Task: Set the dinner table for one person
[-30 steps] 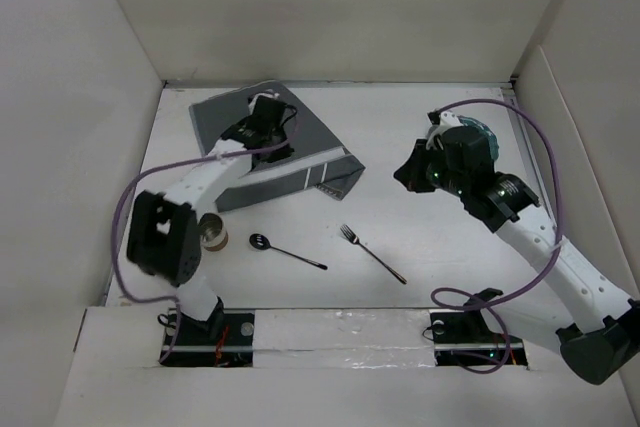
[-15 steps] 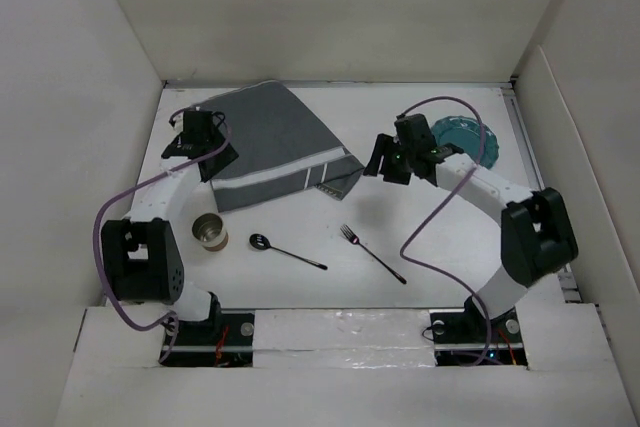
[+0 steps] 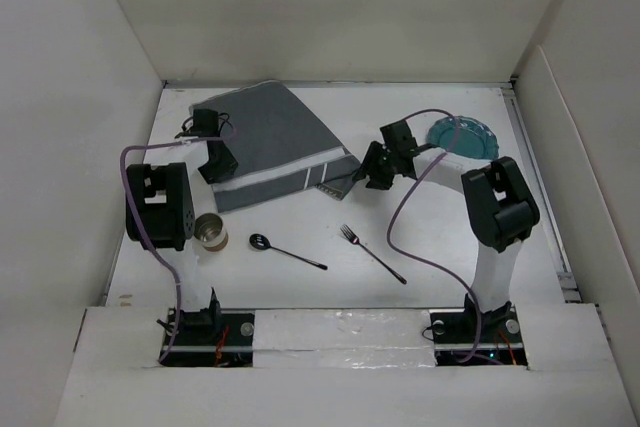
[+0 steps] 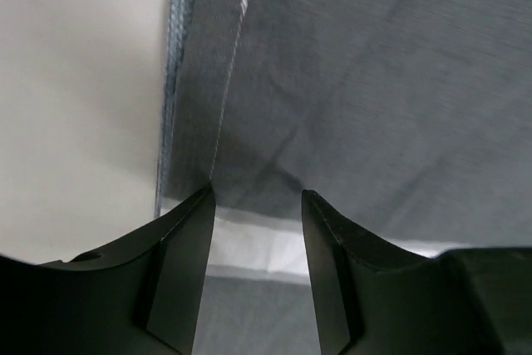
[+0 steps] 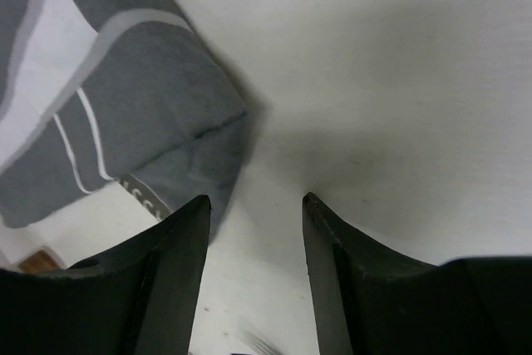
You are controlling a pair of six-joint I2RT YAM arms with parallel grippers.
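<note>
The white tabletop (image 3: 440,237) fills mid-frame. At its upper left, the left gripper (image 3: 219,161) has slid down onto the grey placemat's (image 3: 275,137) left edge, fingers (image 4: 184,239) a little apart, holding nothing. Right of centre, the right gripper (image 3: 373,173) has edged left to the placemat's folded corner, fingers (image 5: 179,255) equally apart, uncovering the teal plate (image 3: 462,137).

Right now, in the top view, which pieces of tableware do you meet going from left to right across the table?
cup → spoon → fork → plate
</note>
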